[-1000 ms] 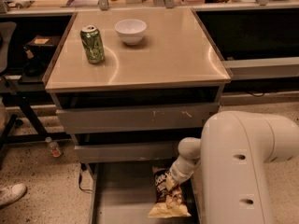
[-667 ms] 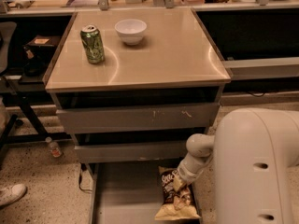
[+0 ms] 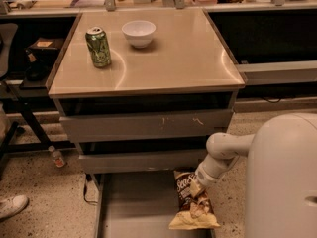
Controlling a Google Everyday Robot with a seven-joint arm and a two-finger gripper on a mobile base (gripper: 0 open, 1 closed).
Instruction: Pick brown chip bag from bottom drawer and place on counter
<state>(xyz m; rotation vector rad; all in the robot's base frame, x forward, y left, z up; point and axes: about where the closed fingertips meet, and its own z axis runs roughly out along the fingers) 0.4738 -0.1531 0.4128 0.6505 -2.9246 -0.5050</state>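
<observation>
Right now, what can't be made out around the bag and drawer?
All camera view.
- gripper, at the top of the brown chip bag: its hold is masked by the wrist.
- bottom drawer: front cut off by the lower edge; right rim behind the bag.
- green can: label too small.

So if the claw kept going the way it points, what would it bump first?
The bag. The claw points down and left, right at the bag's top, and seems to touch it. Past it would likely be the floor of the drawer, though depth is hard to judge.
</observation>
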